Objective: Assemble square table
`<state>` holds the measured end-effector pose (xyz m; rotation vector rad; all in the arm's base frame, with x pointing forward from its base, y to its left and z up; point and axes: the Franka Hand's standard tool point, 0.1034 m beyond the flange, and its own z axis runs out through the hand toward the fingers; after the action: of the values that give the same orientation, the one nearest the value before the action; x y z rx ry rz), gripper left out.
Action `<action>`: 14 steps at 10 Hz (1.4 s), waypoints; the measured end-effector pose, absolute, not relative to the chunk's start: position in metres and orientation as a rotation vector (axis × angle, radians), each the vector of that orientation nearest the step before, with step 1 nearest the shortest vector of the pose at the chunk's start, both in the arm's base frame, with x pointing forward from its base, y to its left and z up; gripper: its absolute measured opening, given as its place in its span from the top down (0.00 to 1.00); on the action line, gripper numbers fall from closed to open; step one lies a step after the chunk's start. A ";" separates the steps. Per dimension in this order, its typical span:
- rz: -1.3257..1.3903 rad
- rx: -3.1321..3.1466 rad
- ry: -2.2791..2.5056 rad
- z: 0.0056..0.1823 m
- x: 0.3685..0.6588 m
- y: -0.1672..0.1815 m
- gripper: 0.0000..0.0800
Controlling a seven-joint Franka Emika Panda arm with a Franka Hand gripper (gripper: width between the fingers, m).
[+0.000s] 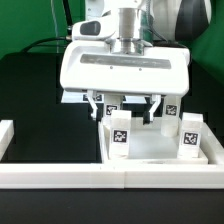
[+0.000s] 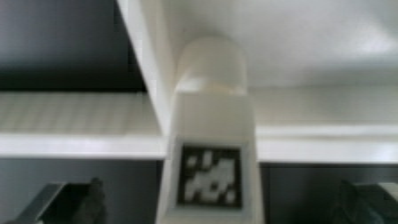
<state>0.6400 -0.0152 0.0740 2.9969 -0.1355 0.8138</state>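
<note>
We see the robot's two-finger gripper (image 1: 126, 104) low over the black bench, its dark fingers (image 1: 97, 105) spread apart and clamped on nothing. In the wrist view both fingertips stand at the sides, with a short white plastic leg block carrying a black-and-white tag (image 2: 214, 140) between them and a clear gap on each side, so the block looks let go. We cannot tell from that view whether it is seated or just resting.

Below the gripper sits the white plastic square tray-like table top with raised rim (image 1: 160, 152), near the front edge of the bench, toward the exterior view's right. Four tagged legs stand upright on it: the front leg toward the exterior view's left (image 1: 121, 131), the front leg toward the right (image 1: 191, 132), and two rear legs (image 1: 110, 108) (image 1: 170, 110) partly in view below the gripper body. The fingers hang around the rear pair; which one the wrist view shows we cannot say.

Long white border bars (image 1: 60, 176) run along the front edge and the left edge of the bench.

Our judgement: late stage. All four legs look placed at the corners, so what is left is likely tightening or checking seating, then pulling the arm clear. How firmly each leg sits does not show.
</note>
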 end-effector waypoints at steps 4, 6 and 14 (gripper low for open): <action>0.437 3.231 -0.317 0.084 0.646 -0.003 0.19; 0.194 3.279 -0.301 0.078 0.643 -0.002 0.19; 0.187 3.225 -0.291 0.076 0.649 -0.028 0.36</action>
<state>0.6494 -0.0276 0.0758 3.2252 -0.2907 0.1867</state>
